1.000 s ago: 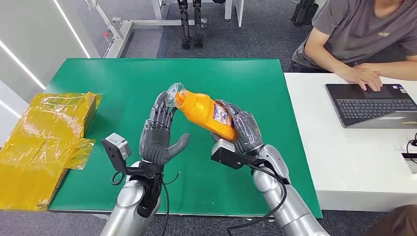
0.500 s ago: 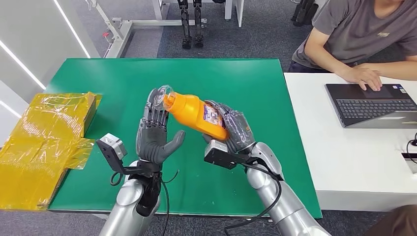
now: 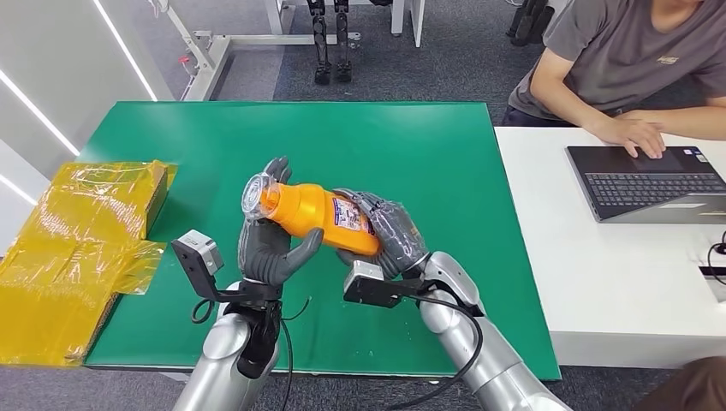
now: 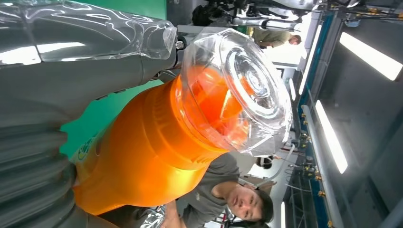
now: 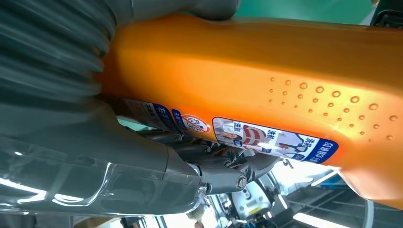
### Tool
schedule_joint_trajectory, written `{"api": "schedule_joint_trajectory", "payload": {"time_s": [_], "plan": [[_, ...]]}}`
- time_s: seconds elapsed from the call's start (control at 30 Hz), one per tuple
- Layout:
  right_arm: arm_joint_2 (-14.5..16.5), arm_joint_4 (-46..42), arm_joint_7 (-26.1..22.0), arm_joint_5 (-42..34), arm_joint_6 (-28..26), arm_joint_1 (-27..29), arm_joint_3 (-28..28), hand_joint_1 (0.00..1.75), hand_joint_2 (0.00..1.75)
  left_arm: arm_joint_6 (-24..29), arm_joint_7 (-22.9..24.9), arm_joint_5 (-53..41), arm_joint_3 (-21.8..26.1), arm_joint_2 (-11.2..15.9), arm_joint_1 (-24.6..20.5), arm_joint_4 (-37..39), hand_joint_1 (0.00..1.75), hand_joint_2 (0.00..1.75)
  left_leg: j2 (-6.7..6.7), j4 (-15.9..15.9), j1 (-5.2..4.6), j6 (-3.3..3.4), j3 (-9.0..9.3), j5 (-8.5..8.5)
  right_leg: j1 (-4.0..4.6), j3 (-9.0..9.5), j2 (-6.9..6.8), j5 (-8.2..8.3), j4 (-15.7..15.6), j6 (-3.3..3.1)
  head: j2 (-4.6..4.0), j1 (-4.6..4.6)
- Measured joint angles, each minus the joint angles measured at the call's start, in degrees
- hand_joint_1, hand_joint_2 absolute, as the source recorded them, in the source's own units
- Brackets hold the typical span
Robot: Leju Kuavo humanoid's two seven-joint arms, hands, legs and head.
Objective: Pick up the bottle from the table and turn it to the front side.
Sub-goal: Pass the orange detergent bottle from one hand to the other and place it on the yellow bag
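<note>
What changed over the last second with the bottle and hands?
The right hand carried the orange bottle leftward, bringing its clear cap end into the left hand, whose thumb now touches the bottle's underside. The right hand's grip on the base end, the yellow package and the green table stayed unchanged.

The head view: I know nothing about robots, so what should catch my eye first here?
First the bright orange bottle, lying on its side in the air above the green table, its clear cap toward the robot's left. Two grey hands meet on it: the right hand grips its base end, and the left hand cups the neck end. At the table's left edge sits a box wrapped in yellow film, and a person works at a laptop on the white desk.
</note>
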Motion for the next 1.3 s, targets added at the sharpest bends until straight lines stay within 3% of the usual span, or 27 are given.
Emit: {"api": "schedule_joint_trajectory", "payload": {"time_s": [0.57, 1.03, 1.13, 1.17, 1.27, 1.3], "plan": [[0.3, 4.8, -0.2, 2.8, 3.8, -2.7, 2.1, 1.75, 1.75, 0.0, 0.0, 0.0, 0.9, 0.0, 1.5, 0.1, 0.0, 1.75, 0.0, 0.0, 0.0, 0.0, 0.0, 0.0, 0.0, 0.0, 0.01, 0.0, 0.0, 0.0, 0.0, 0.0], [0.4, 5.3, -6.4, -0.1, 8.2, -2.8, 3.0, 1.75, 1.75, 0.0, 0.4, -0.7, 1.1, 0.0, 1.5, 0.2, 0.01, 1.75, 0.0, 0.0, 0.0, 0.0, 0.0, 0.0, 0.0, -0.01, 0.01, 0.0, 0.0, 0.0, 0.0, -0.01], [0.4, 5.3, -7.1, -0.4, 9.2, -2.8, 3.0, 1.75, 1.75, 0.0, 0.5, -0.8, 1.1, 0.0, 1.5, 0.2, 0.77, 1.75, 0.0, 0.0, 0.0, 0.0, 0.0, 0.0, 0.0, 0.0, 0.01, 0.0, 0.0, 0.0, 0.0, -0.01], [0.4, 5.3, -7.1, -0.5, 9.4, -2.9, 3.0, 1.75, 1.75, 0.0, 0.5, -0.8, 1.1, 0.0, 1.5, 0.2, 1.2, 1.75, 0.0, 0.0, 0.0, 0.0, 0.0, 0.0, 0.0, 0.0, 0.01, 0.0, 0.0, 0.0, 0.0, -0.01], [0.4, 5.3, -7.1, -0.7, 9.7, -2.9, 3.0, 1.75, 1.75, 0.0, 0.5, -0.9, 1.1, 0.0, 1.6, 0.2, 1.75, 1.75, 0.0, 0.0, 0.0, 0.0, 0.0, 0.0, 0.0, 0.0, 0.01, 0.0, 0.0, 0.0, 0.0, -0.01], [0.4, 5.4, -7.0, -0.7, 9.7, -2.9, 3.0, 1.75, 1.75, 0.0, 0.5, -0.9, 1.1, 0.0, 1.6, 0.2, 1.75, 1.75, 0.0, 0.0, 0.0, 0.0, 0.0, 0.0, 0.0, 0.0, 0.01, 0.0, 0.0, 0.0, 0.0, 0.0]]}}
